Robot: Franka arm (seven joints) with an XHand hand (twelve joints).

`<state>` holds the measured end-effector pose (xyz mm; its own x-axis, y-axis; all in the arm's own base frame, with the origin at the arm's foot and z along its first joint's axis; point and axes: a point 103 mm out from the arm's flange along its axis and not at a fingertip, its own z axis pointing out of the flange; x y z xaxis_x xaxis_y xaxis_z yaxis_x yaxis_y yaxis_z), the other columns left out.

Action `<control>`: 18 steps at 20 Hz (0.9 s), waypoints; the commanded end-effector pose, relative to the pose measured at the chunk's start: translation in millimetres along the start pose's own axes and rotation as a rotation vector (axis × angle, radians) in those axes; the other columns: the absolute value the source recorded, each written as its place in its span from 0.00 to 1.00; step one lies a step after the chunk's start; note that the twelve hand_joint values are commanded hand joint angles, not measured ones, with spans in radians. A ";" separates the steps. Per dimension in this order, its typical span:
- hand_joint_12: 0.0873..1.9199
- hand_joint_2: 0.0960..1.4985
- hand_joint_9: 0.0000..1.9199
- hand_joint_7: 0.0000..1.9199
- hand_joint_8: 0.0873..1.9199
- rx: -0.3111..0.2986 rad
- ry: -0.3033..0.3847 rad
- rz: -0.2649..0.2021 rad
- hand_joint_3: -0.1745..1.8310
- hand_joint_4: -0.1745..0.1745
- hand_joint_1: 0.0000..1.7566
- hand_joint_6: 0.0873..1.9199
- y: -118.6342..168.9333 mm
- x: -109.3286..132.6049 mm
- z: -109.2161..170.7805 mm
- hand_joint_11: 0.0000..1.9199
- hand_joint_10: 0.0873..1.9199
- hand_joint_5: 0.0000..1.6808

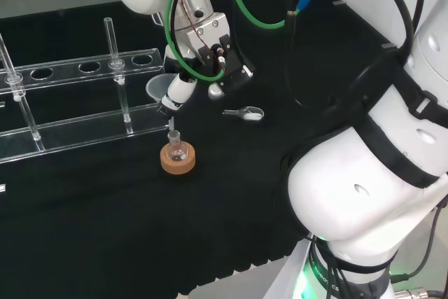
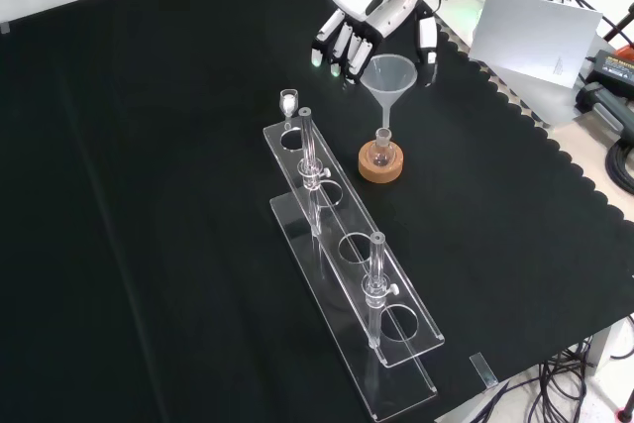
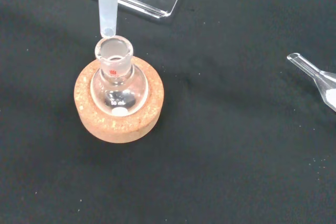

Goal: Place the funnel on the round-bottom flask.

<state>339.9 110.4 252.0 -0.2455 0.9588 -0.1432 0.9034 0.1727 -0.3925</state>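
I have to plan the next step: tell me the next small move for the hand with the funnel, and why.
Probably lower the funnel straight down. The hand holds it by the rim, and its stem tip hangs just above the open neck of the flask, which sits upright in the cork ring. In the wrist view the tip looks slightly off-centre, so a small sideways correction may help first.

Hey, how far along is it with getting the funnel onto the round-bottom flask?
Done: the hand has the funnel lifted, and the wrist view shows its stem tip right at the mouth of the round-bottom flask, which sits upright in its cork ring. In hand: lining up the stem with the neck. Left: lower the funnel until it seats in the neck, then open the fingers and let go.
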 end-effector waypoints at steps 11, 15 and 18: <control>0.42 0.49 0.34 0.61 0.15 -0.001 0.019 0.003 0.11 0.55 0.47 0.15 6.0 -2.0 -1.7 0.00 0.17 0.47; 0.42 0.49 0.34 0.61 0.15 0.005 0.018 0.005 0.11 0.55 0.47 0.16 5.3 -4.1 4.0 0.00 0.17 0.47; 0.42 0.49 0.34 0.61 0.15 0.005 0.022 0.011 0.11 0.55 0.47 0.16 4.5 -8.0 8.7 0.00 0.17 0.47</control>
<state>343.9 106.4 246.9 -0.2343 0.9637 -0.1284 0.9030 0.1668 -0.3961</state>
